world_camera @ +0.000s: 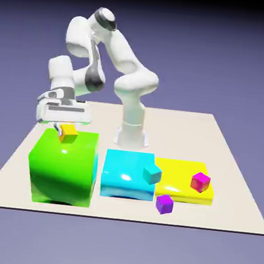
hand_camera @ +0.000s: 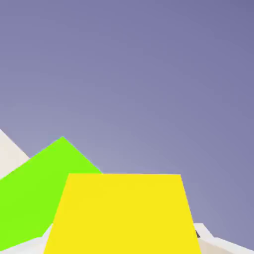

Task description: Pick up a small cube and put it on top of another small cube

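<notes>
A: Where's your cube (world_camera: pixel 69 133) right now?

B: At the green block's (world_camera: pixel 62 167) far edge, about 11 o'clock on the bench (world_camera: pixel 232 185). It sits right under the gripper (world_camera: pixel 61 130), and in the hand view it fills the bottom middle (hand_camera: pixel 121 213), large, hiding both fingertips. So I judge the jaws are pinching the cube, though you can't see the pads themselves.

A: What can go wrong from here?

B: Mostly the carry. Your likely targets, the teal cube (world_camera: pixel 151 174), the magenta one (world_camera: pixel 200 181) and the purple one (world_camera: pixel 164 203), lie well apart from you, around 4 to 5 o'clock. If you travel low, the cube may clip the cyan block (world_camera: pixel 124 176) on the way over.

A: And at the drop?

B: The landing face is as small as your cube. Release off-centre and it probably tips off. The teal cube sits at the cyan block's edge, so a nudge may knock it down.
</notes>
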Controlling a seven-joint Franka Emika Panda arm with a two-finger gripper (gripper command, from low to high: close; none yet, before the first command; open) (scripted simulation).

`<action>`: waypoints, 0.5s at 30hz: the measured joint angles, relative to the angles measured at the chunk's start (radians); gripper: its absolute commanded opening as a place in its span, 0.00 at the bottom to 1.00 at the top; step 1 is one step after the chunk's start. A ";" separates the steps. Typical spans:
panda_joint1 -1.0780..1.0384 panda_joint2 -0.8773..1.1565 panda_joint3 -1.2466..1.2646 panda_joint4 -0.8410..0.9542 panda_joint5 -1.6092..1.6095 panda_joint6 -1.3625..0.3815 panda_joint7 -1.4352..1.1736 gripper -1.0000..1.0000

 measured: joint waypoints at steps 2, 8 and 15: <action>0.057 -0.058 -0.065 -0.063 -0.068 0.054 0.053 0.00; 0.245 -0.208 -0.283 -0.238 -0.239 0.221 0.228 0.00; 0.423 -0.195 -0.380 -0.259 -0.268 0.365 0.267 0.00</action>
